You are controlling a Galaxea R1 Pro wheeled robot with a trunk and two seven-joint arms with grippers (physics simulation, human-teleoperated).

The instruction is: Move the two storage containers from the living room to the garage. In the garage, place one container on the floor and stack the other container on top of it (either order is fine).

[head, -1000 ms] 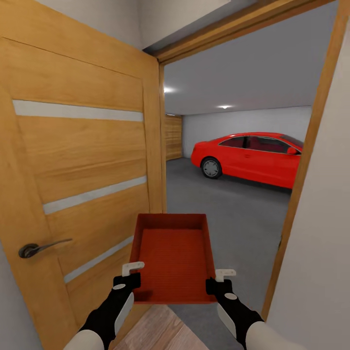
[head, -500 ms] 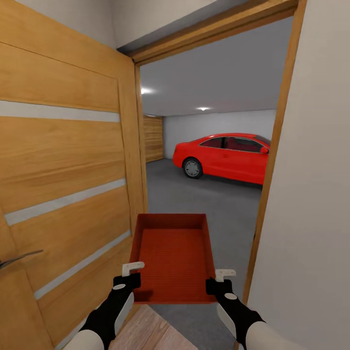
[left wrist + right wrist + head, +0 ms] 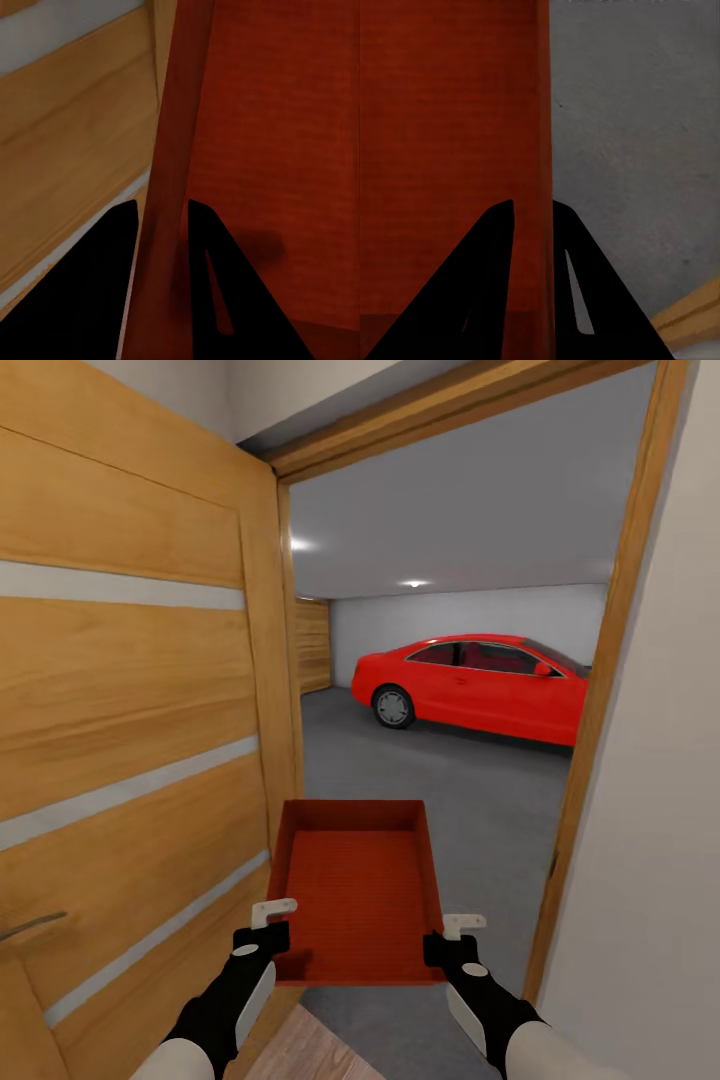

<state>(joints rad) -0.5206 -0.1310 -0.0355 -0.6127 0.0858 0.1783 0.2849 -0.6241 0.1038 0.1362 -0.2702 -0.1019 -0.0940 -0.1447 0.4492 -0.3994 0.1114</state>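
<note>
Over the last second the view swung, recentring the garage doorway (image 3: pixel 450 610). Both the left gripper (image 3: pixel 262 930) and right gripper (image 3: pixel 448 942) pinched 1 orange-red storage container (image 3: pixel 358 885), carried at the threshold.

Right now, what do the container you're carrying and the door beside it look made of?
Storage container: orange-red, thin-walled, matte, with a finely ribbed base, probably plastic. Door: wood or wood veneer, with visible grain, a satin finish and pale grey strips that could be frosted glass.

Red car (image 3: pixel 475 686) on grey floor (image 3: pixel 470 800)
</note>
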